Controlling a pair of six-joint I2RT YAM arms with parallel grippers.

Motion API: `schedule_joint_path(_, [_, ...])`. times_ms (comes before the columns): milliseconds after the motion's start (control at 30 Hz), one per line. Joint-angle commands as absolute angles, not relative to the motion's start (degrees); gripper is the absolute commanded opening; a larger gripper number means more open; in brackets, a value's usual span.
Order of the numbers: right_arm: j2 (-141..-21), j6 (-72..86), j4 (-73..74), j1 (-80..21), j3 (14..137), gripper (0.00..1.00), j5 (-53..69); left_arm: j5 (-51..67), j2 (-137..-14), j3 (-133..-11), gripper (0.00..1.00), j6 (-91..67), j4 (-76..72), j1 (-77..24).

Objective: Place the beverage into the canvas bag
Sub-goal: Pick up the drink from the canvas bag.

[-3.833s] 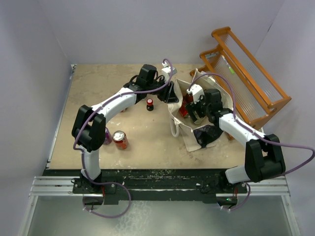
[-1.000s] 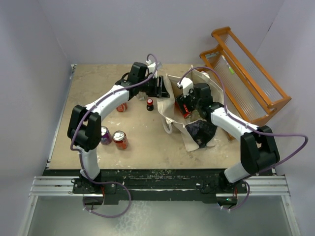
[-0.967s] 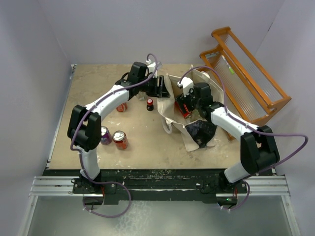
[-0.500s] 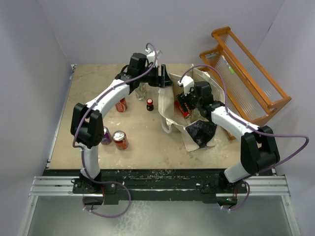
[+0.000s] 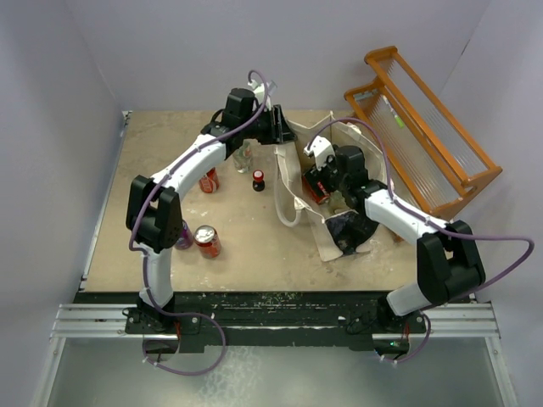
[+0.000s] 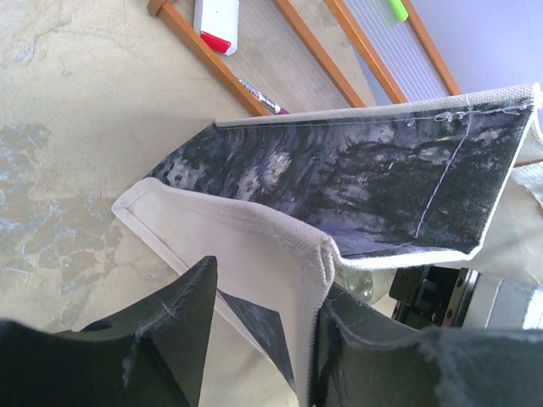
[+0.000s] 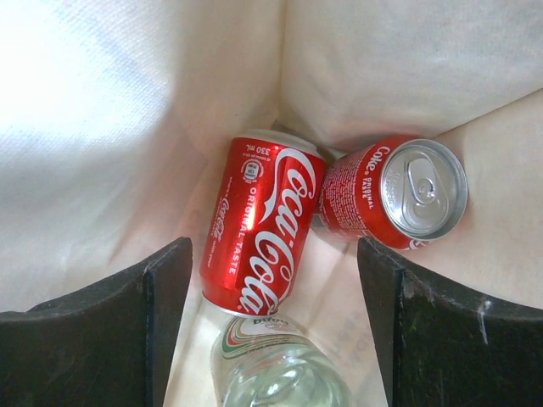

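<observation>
The cream canvas bag (image 5: 293, 174) stands right of centre, mouth up. My left gripper (image 5: 278, 131) is at its far left corner. In the left wrist view the folded canvas rim (image 6: 271, 254) sits between the fingers, and the left gripper (image 6: 267, 280) is closing on it. My right gripper (image 5: 318, 182) is down inside the bag, open and holding nothing. Below the right gripper (image 7: 273, 250) a red cola can (image 7: 263, 225), a second cola can (image 7: 394, 193) and a clear bottle (image 7: 276, 365) lie on the bag's floor (image 7: 127, 102).
On the table left of the bag are a small dark bottle (image 5: 258, 180), a clear bottle (image 5: 245, 157), a red can (image 5: 209, 181), another red can (image 5: 207, 241) and a purple can (image 5: 181, 233). The orange wooden rack (image 5: 424, 127) stands at the back right.
My left gripper has moved toward the far edge, loosened slightly and is closing again on the bag's rim, and the mouth stands wider. The right gripper stays inside the bag, slightly narrower.
</observation>
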State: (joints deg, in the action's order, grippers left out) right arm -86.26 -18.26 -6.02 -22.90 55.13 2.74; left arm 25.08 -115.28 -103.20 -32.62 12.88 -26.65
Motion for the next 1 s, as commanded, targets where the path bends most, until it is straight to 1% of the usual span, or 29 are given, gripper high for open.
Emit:
schedule_joint_path(0, [-84.12, -19.79, -7.78, -23.87, 52.69, 0.81, 3.96, 23.02, -114.54, -101.18, 0.44, -34.40, 11.43, -26.02])
schedule_joint_path(200, [-84.93, -22.70, -9.24, -25.01, 52.82, 0.84, 4.22, 25.86, -114.46, -100.21, 0.33, -33.75, 8.54, -26.04])
schedule_joint_path(400, [-87.32, -25.36, -10.03, -25.52, 53.99, 0.86, 4.16, 27.05, -114.65, -100.27, 0.18, -33.22, 7.06, -26.03])
schedule_joint_path(467, [-88.50, -25.49, -10.01, -25.66, 54.51, 0.86, 3.56, 27.38, -114.56, -100.28, 0.11, -32.90, 6.88, -26.02])
schedule_joint_path(600, [-91.67, -25.05, -8.07, -25.66, 57.09, 0.86, 2.57, 28.30, -114.61, -100.12, 0.03, -32.61, 6.40, -26.06])
schedule_joint_path(833, [-96.52, -22.69, -3.58, -25.60, 60.76, 0.87, 3.86, 29.24, -114.59, -99.81, 0.01, -32.38, 5.63, -26.10])
schedule_joint_path(967, [-98.26, -22.18, -2.39, -25.58, 60.57, 0.90, 4.07, 29.29, -114.52, -99.74, 0.01, -31.46, 5.70, -26.06])
